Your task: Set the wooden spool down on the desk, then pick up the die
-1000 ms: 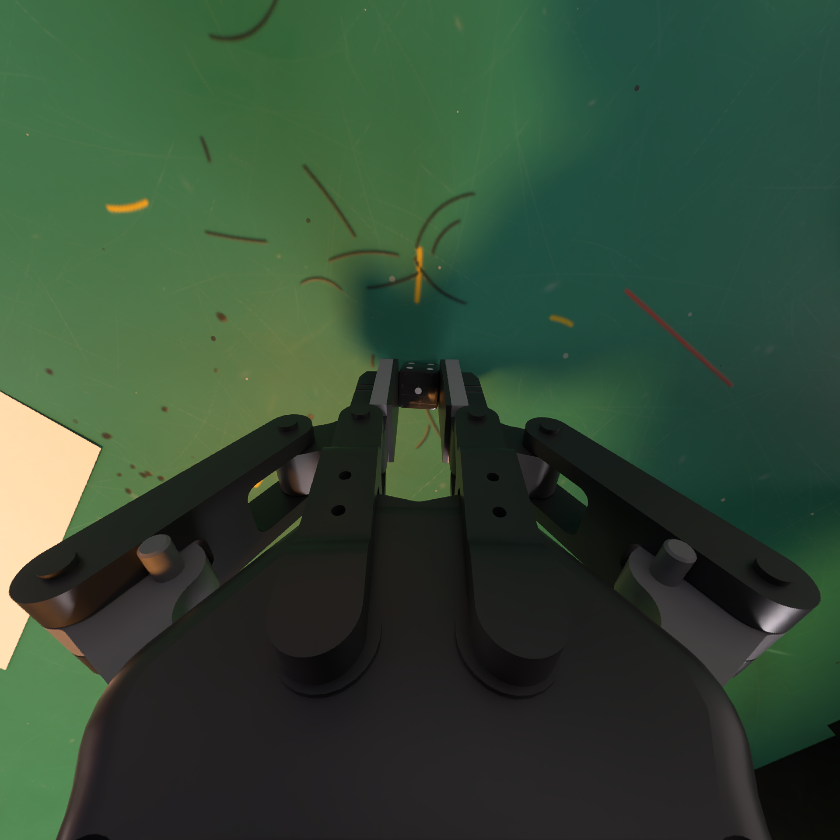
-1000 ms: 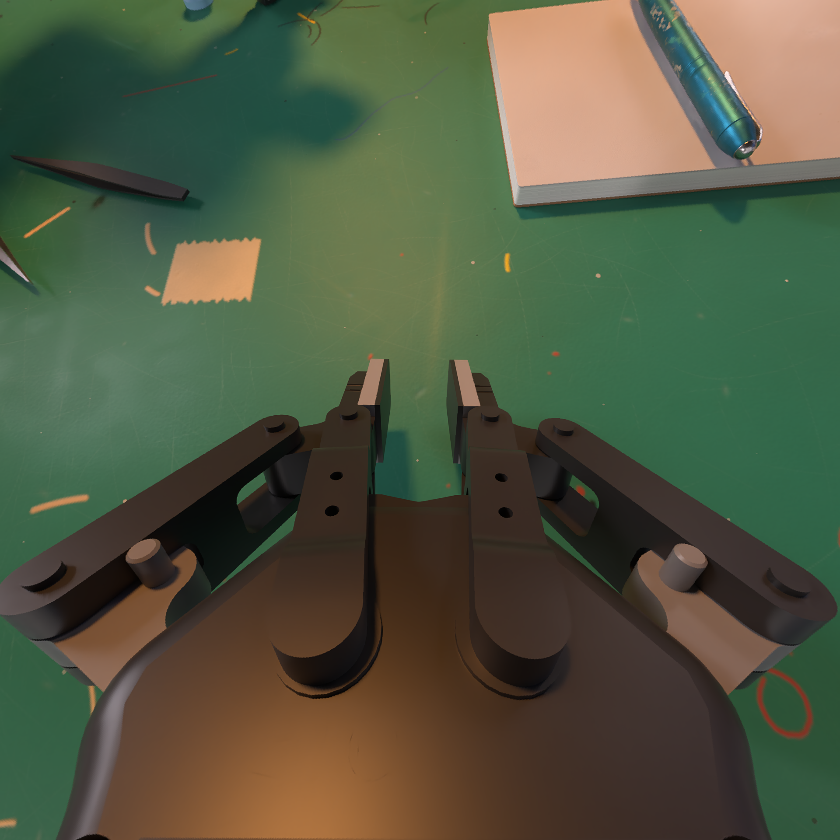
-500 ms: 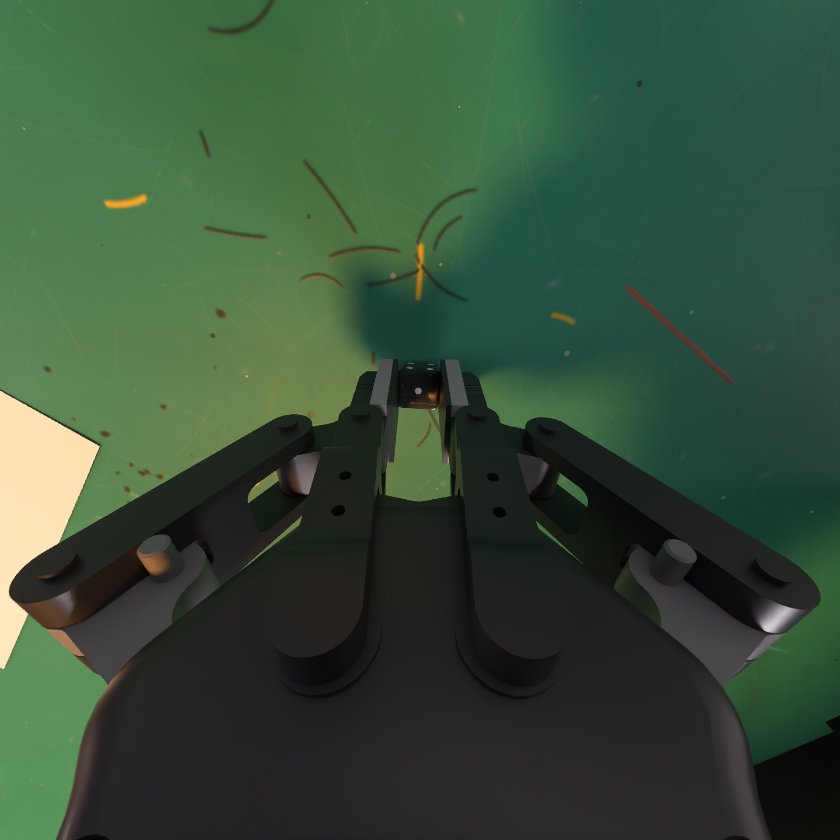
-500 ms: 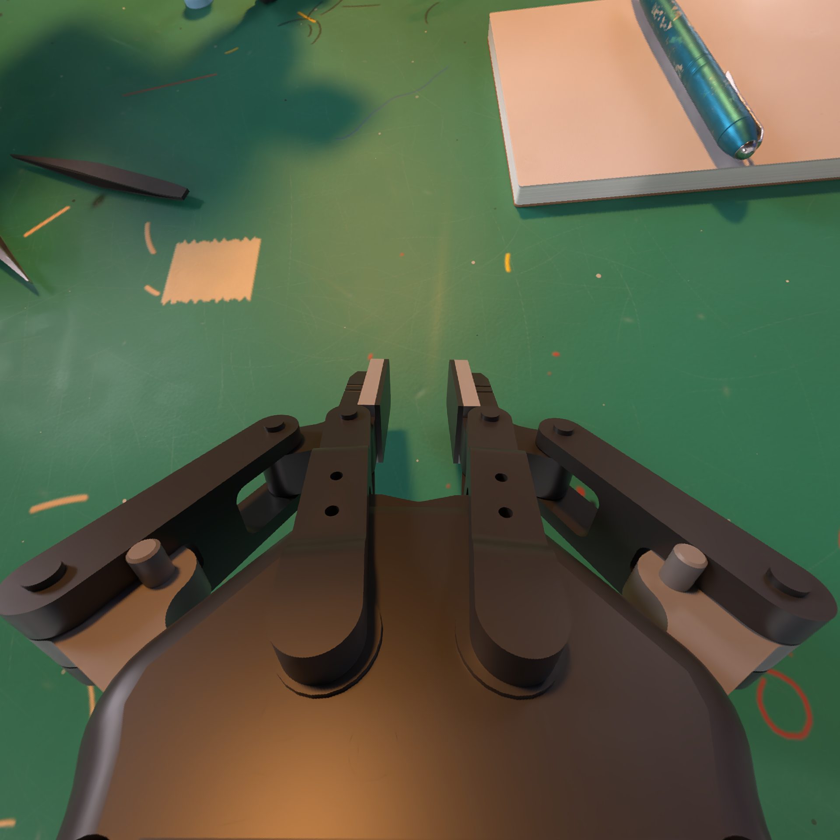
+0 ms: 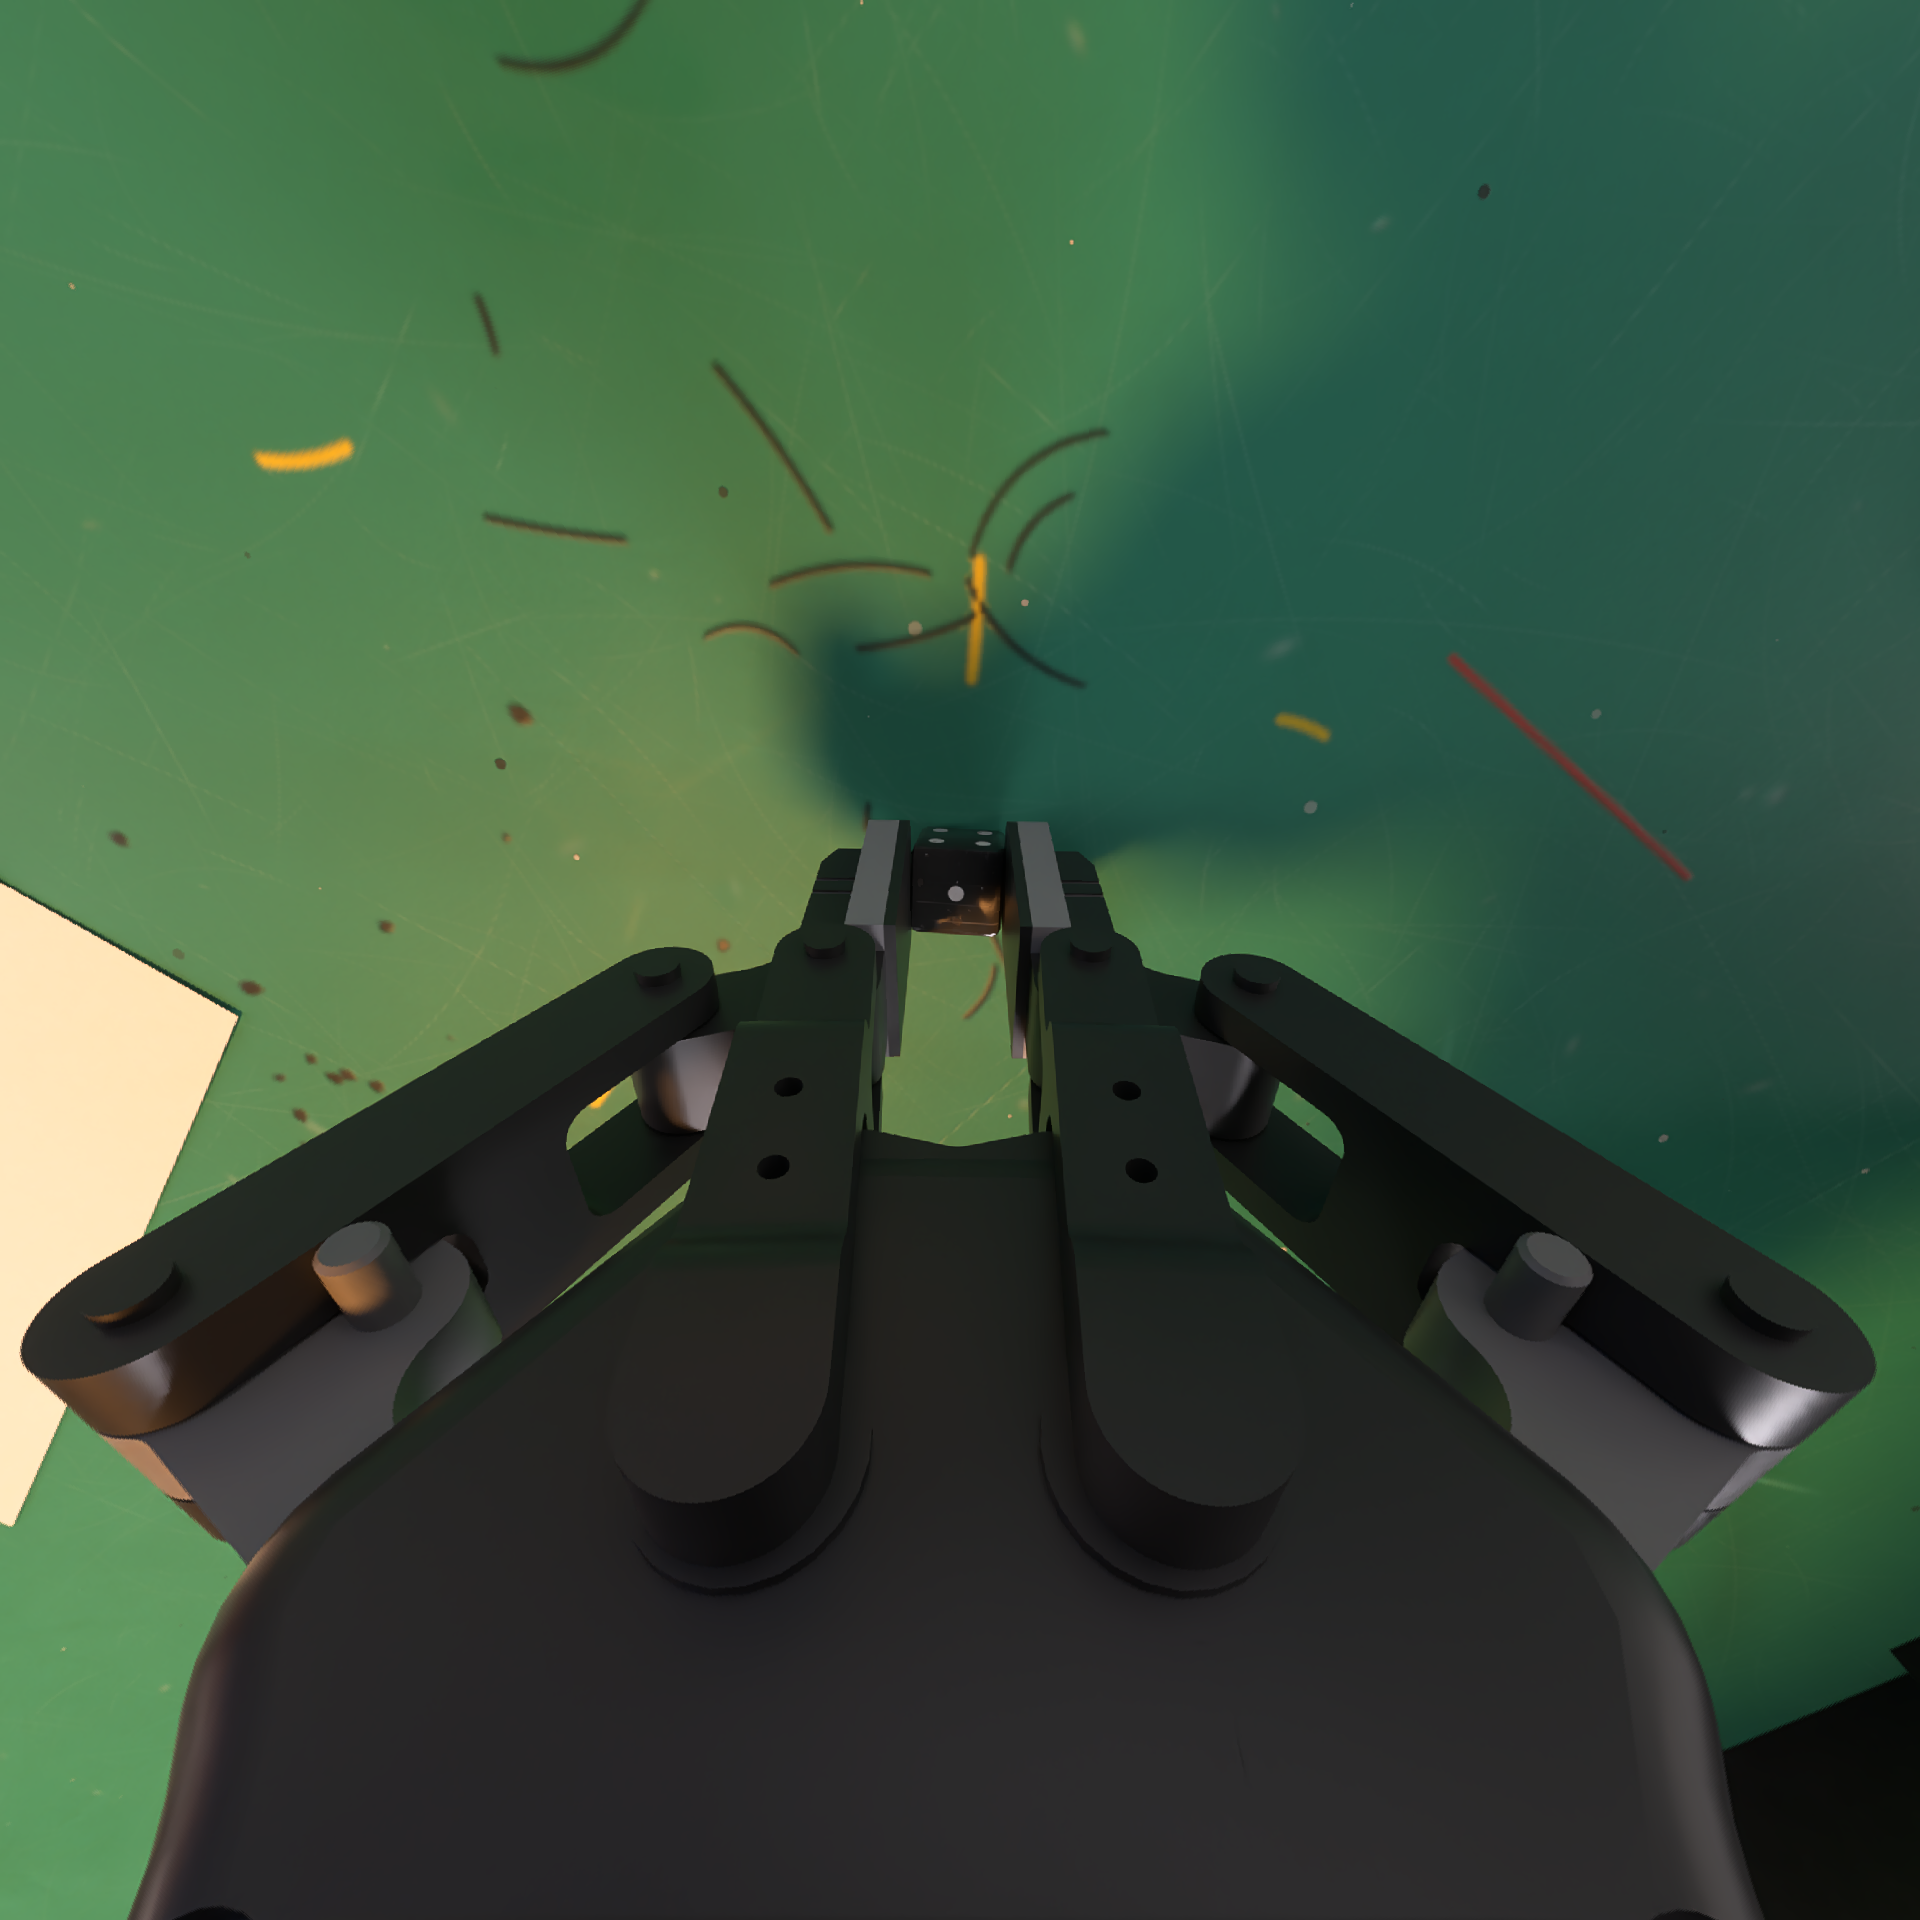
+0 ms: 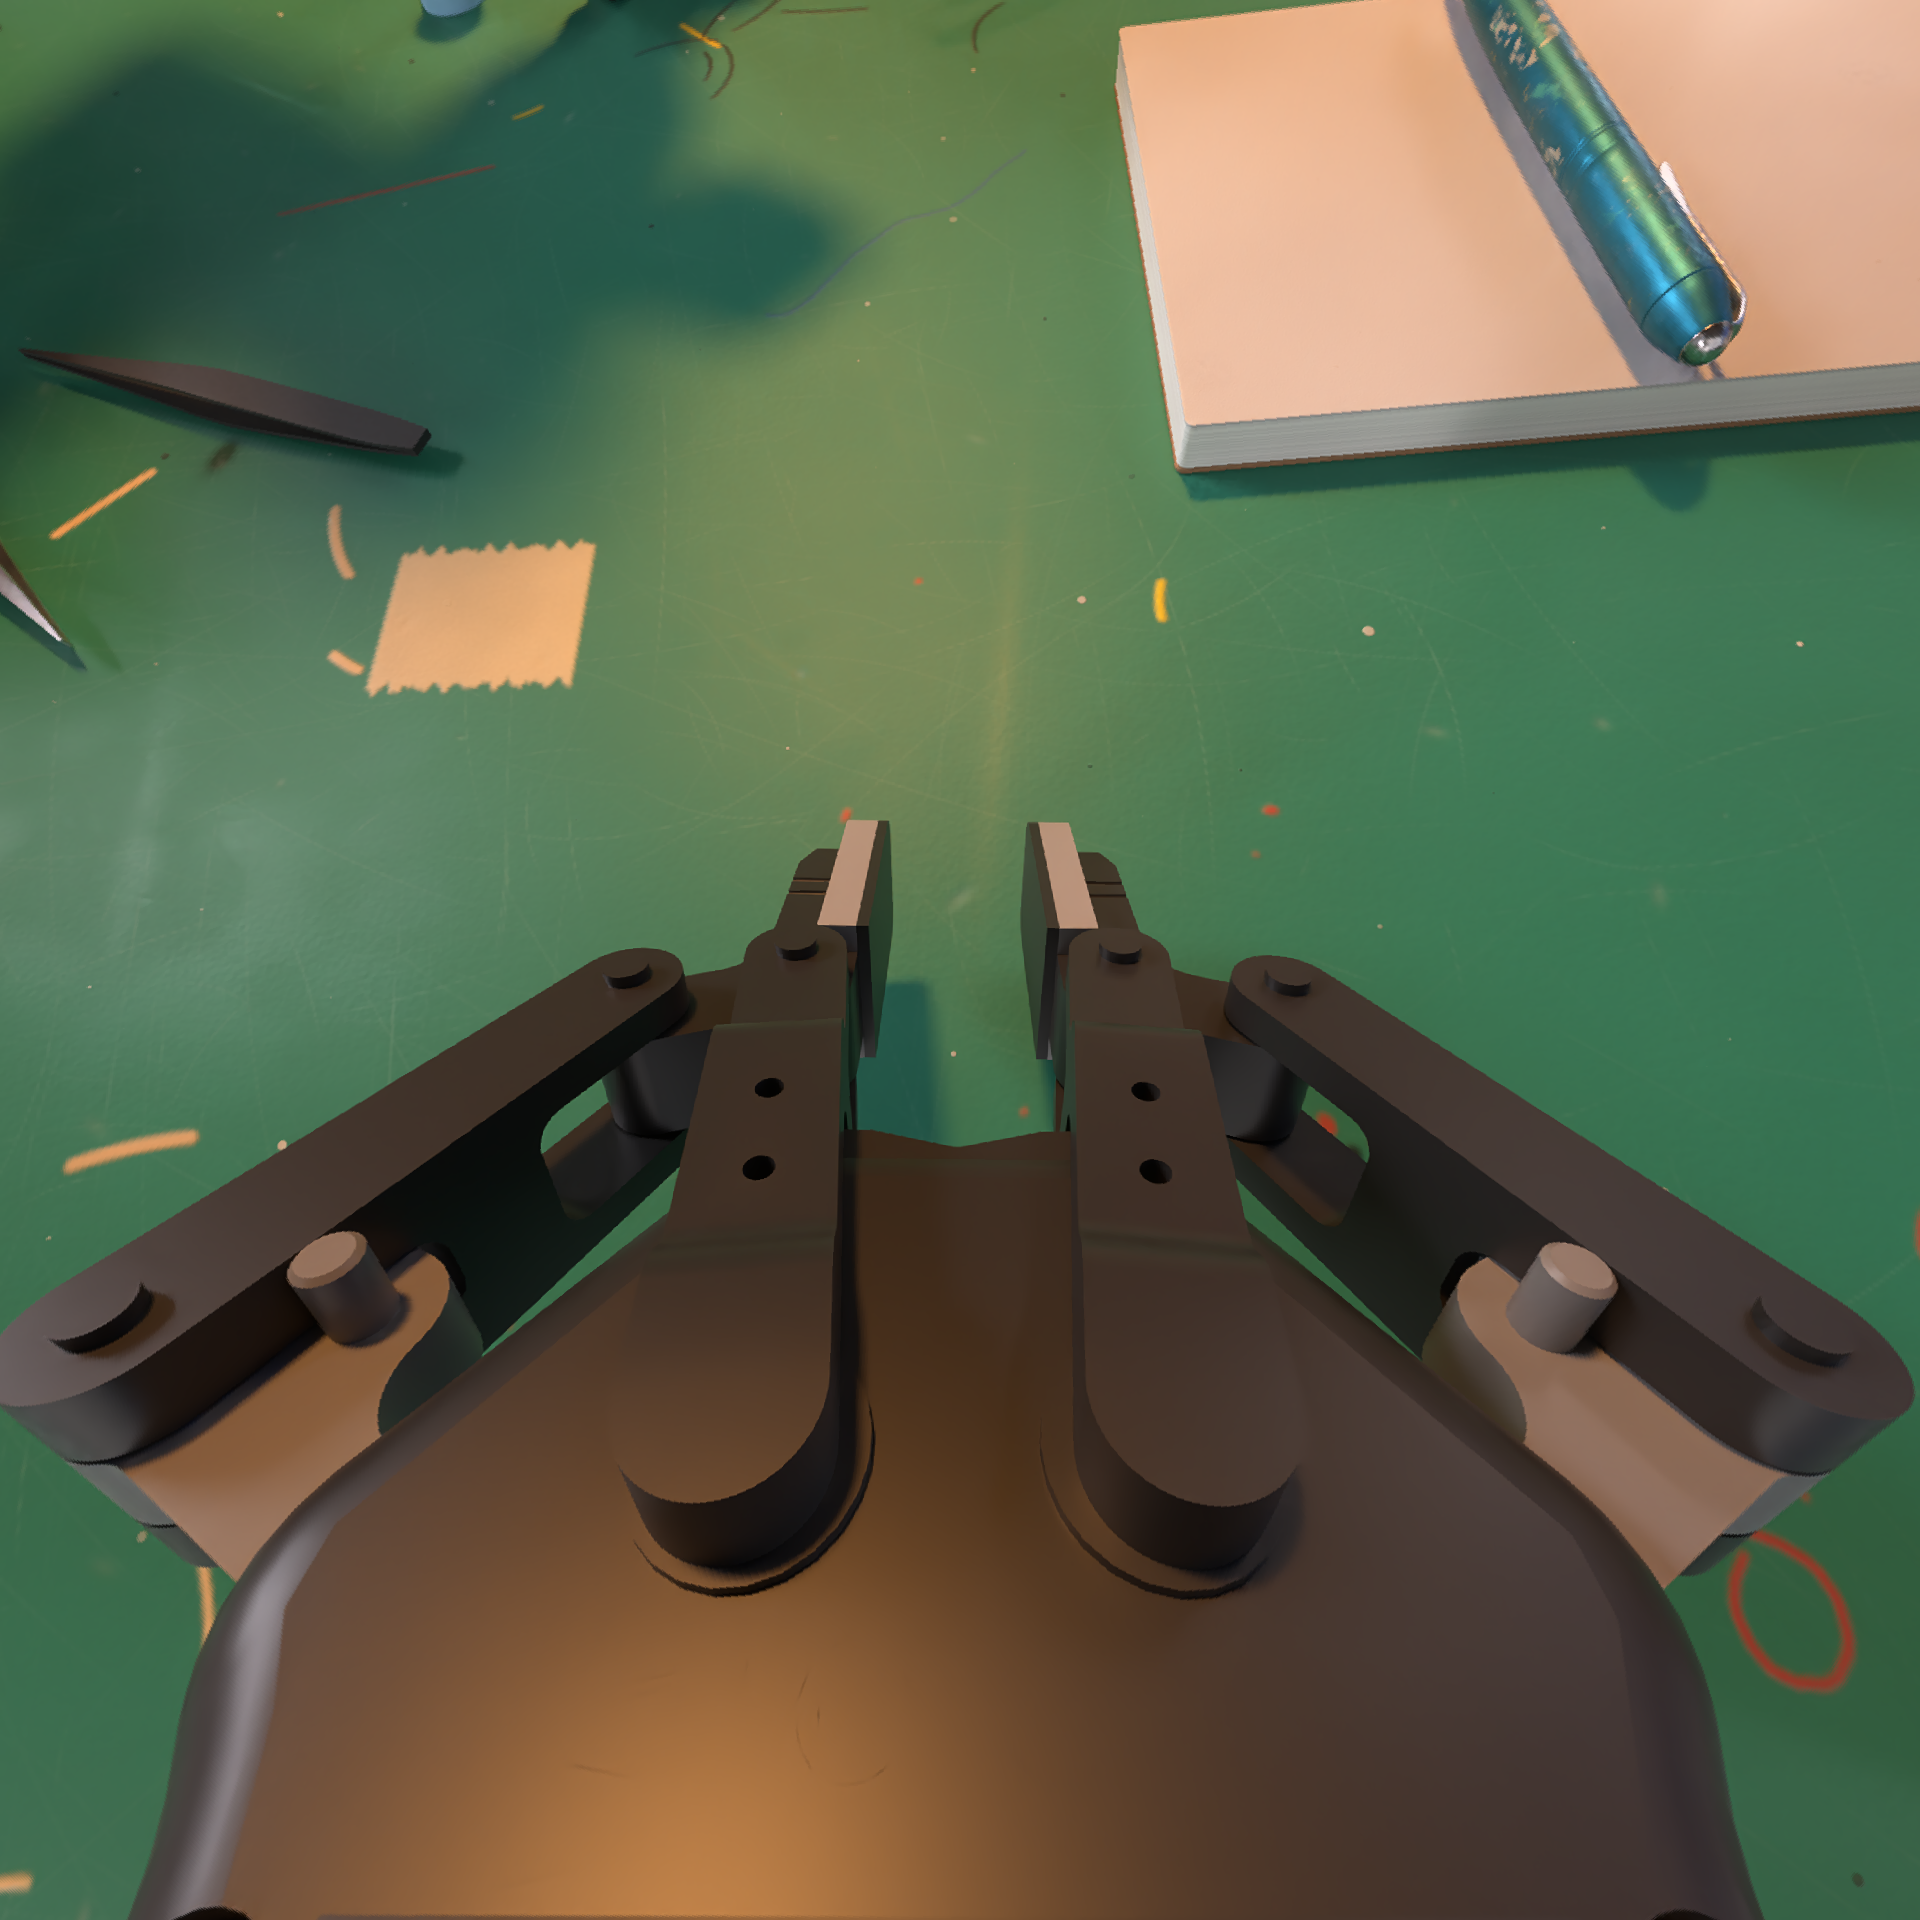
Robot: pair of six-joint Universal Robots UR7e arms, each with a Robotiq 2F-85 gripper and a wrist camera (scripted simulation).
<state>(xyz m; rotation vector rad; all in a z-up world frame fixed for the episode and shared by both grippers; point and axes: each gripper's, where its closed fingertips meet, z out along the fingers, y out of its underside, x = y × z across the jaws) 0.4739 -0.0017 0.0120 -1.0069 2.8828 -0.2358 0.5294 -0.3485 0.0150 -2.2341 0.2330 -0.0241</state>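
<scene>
Now, at the left of the left wrist view, a cream sheet of paper (image 5: 94,1122) is lying flat on the green desk (image 5: 312,727), cut off by the picture's left side. Past it, dark thread scraps (image 5: 774,447) and short orange bits (image 5: 303,455) are lying scattered over the mat. At the middle, the left hand (image 5: 957,883) is gripping the die (image 5: 956,894), a small black cube with white pips, its two grey pads pressing on opposite faces. The die is hanging clear of the desk, above a soft dark shadow. To the right a thin red strand (image 5: 1569,767) is lying slantwise, and at the bottom right corner the desk's edge is giving way to black.

In the right wrist view, going from the left, a slim black pointed tool (image 6: 229,400) is resting on the desk, with a metal tip (image 6: 36,613) just showing at the picture's left side. Beside these a tan patch with zigzag edges (image 6: 480,617) is lying flat. At the middle, the right hand (image 6: 957,883) is hovering over bare desk with its fingers parted and nothing between them. Far to the right a pale notepad (image 6: 1351,260) is sitting on the desk, and a blue-green pen (image 6: 1600,187) is lying across its top. Low at the right, a red rubber band (image 6: 1789,1610) is lying beside the hand's knuckle. The wooden spool is not showing in either view.
</scene>
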